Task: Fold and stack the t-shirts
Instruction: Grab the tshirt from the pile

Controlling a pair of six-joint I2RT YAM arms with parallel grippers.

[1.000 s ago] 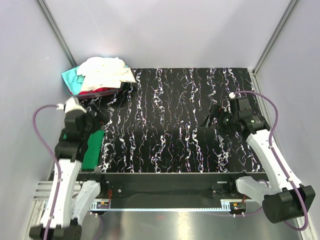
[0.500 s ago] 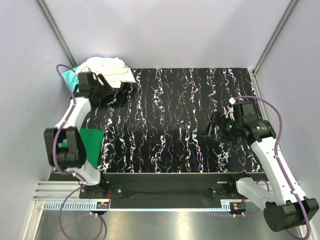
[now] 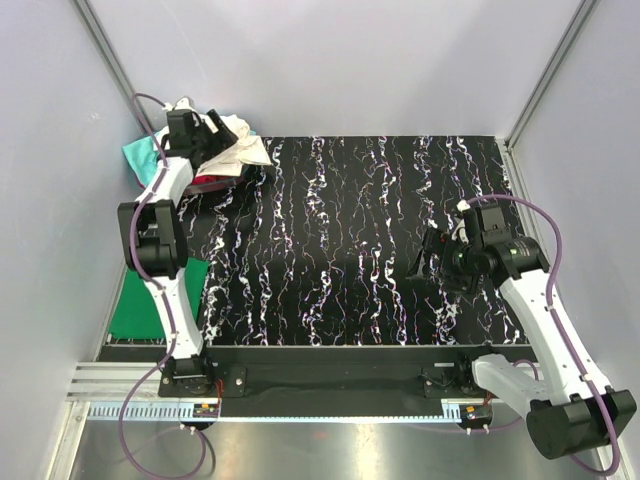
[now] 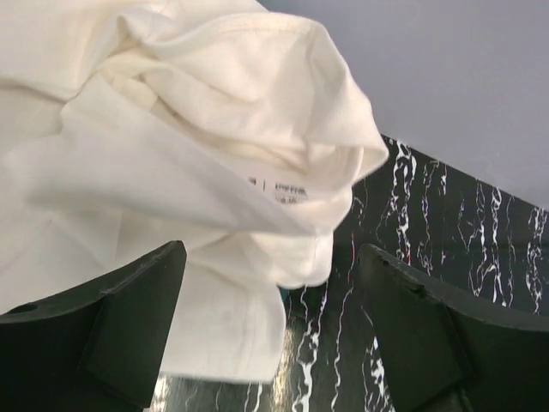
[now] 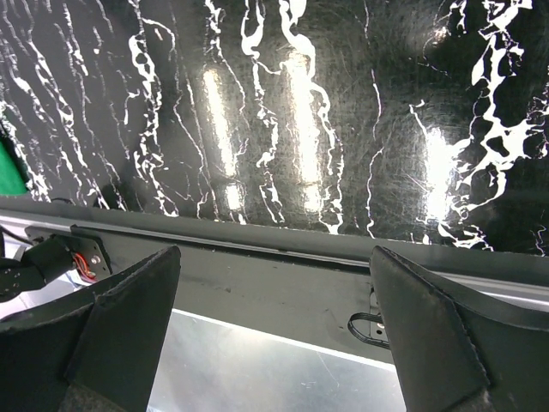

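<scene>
A crumpled white t-shirt (image 3: 238, 146) lies on top of a pile in the back left corner, over a dark red t-shirt (image 3: 206, 182) and a teal t-shirt (image 3: 141, 156). A folded green t-shirt (image 3: 150, 298) lies flat at the near left edge. My left gripper (image 3: 212, 131) is open and hovers over the white t-shirt. In the left wrist view the white t-shirt (image 4: 171, 129) fills the left and middle of the frame, and the left gripper (image 4: 274, 343) holds nothing. My right gripper (image 3: 424, 256) is open and empty above the table's right half.
The black marbled table (image 3: 330, 240) is walled by grey panels at the back and sides. In the right wrist view the right gripper (image 5: 274, 343) looks over the table's front edge (image 5: 283, 257) and a metal rail, with a strip of green shirt (image 5: 9, 167) at the left.
My left arm swung from above the green t-shirt at the near left to the pile at the back left, uncovering the green t-shirt. My right arm drew back slightly towards the near edge.
</scene>
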